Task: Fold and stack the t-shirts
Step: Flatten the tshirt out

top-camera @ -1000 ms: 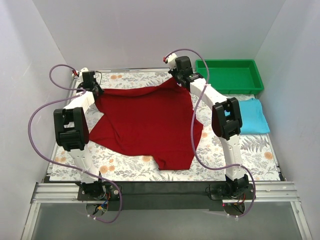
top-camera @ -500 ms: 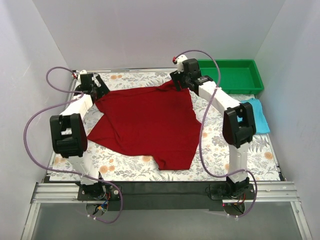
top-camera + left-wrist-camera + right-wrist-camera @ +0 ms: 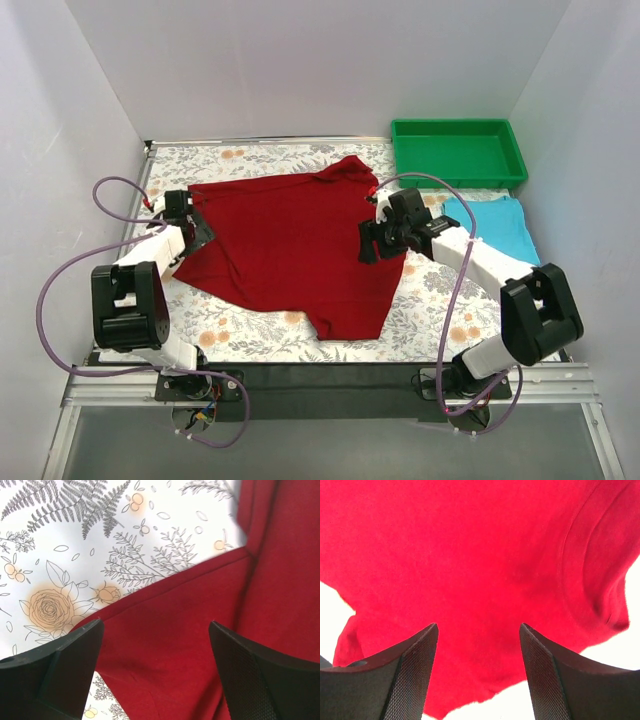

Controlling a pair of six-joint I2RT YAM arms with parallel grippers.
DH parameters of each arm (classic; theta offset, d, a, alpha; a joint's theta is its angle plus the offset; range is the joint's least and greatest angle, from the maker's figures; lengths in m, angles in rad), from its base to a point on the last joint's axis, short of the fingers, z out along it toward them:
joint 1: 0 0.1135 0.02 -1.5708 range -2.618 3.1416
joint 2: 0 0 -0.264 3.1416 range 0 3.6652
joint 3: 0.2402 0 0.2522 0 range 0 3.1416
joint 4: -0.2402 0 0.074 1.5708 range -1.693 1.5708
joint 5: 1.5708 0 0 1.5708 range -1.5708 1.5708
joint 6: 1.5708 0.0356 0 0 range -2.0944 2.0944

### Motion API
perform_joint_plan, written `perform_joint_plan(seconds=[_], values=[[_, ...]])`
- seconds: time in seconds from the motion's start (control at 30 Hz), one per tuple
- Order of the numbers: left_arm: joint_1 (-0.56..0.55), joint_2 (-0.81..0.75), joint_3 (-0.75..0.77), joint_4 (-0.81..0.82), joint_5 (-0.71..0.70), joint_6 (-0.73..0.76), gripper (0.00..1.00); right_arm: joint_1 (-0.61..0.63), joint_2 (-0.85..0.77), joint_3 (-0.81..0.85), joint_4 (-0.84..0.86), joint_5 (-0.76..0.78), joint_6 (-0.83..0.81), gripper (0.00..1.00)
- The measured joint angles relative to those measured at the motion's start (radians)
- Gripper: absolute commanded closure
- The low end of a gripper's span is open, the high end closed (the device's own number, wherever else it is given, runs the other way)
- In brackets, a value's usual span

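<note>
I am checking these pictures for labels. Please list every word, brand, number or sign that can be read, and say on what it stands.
There are none to read.
The dark red t-shirt and the folded blue t-shirt are plain, and no print or tag shows.
The green tray bears no visible marking.
The floral tablecloth shows only flowers and ferns, no letters.

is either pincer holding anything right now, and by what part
Nothing is held. The left pincer and the right pincer both stand open over the dark red t-shirt, with no cloth pinched between their fingers.
</note>
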Motion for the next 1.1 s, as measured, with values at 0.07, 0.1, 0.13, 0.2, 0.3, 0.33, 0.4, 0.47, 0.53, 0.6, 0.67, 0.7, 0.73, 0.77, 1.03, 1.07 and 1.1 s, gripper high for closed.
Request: perform_joint_plan(seconds=[0.07,0.1,0.13,0.2,0.3,0.33,0.4,0.47,0.53,0.6,0.67,0.7,0.73,0.77,1.03,1.07,1.1], values=[[0.0,0.023,0.0,-0.01,-0.013,0.002,0.28,0.0,-0.041,-0.043,-0.004,-0.006,0.008,0.39],[0.0,0.038,0.0,-0.01,-0.017,0.003,0.3,0.0,-0.072,-0.068,-0.006,-0.007,0.011,0.39],[0.0,0.066,0.0,-0.012,-0.019,0.005,0.31,0.0,-0.102,-0.085,-0.004,-0.007,0.011,0.39],[0.0,0.112,0.004,-0.013,-0.02,0.005,0.32,0.0,-0.15,-0.115,0.0,-0.005,0.011,0.39],[0.0,0.123,0.006,0.0,-0.021,0.0,0.4,0.0,-0.197,-0.152,0.0,0.003,0.009,0.39],[0.0,0.126,0.008,0.002,-0.021,-0.001,0.5,0.0,-0.208,-0.161,0.001,0.007,0.009,0.39],[-0.002,0.132,0.009,0.013,-0.019,-0.001,0.63,0.0,-0.227,-0.176,0.002,0.017,0.008,0.39],[-0.002,0.142,0.011,0.031,-0.03,-0.002,0.84,0.0,-0.237,-0.187,0.002,0.023,0.006,0.39],[-0.002,0.149,0.01,0.045,-0.056,-0.006,0.98,0.0,-0.243,-0.195,0.001,0.031,0.005,0.39],[-0.003,0.153,0.014,0.042,-0.074,-0.014,1.0,0.0,-0.244,-0.195,0.0,0.04,0.002,0.39],[-0.004,0.155,0.02,0.031,-0.081,-0.023,1.0,0.0,-0.248,-0.195,0.0,0.05,0.001,0.39],[-0.005,0.156,0.025,0.021,-0.085,-0.029,1.0,-0.001,-0.25,-0.195,0.0,0.055,0.002,0.39],[-0.005,0.158,0.032,0.007,-0.093,-0.038,1.0,-0.002,-0.251,-0.195,0.0,0.06,0.002,0.39],[-0.004,0.159,0.035,-0.005,-0.098,-0.042,1.0,-0.002,-0.253,-0.195,0.0,0.068,0.003,0.39],[0.009,0.14,0.055,-0.251,-0.183,-0.085,1.0,-0.03,-0.252,-0.208,-0.004,0.097,0.019,0.39],[0.009,0.135,0.055,-0.286,-0.192,-0.09,1.0,-0.034,-0.253,-0.208,-0.004,0.099,0.022,0.39],[0.01,0.129,0.055,-0.321,-0.201,-0.097,1.0,-0.036,-0.252,-0.208,-0.004,0.1,0.025,0.39]])
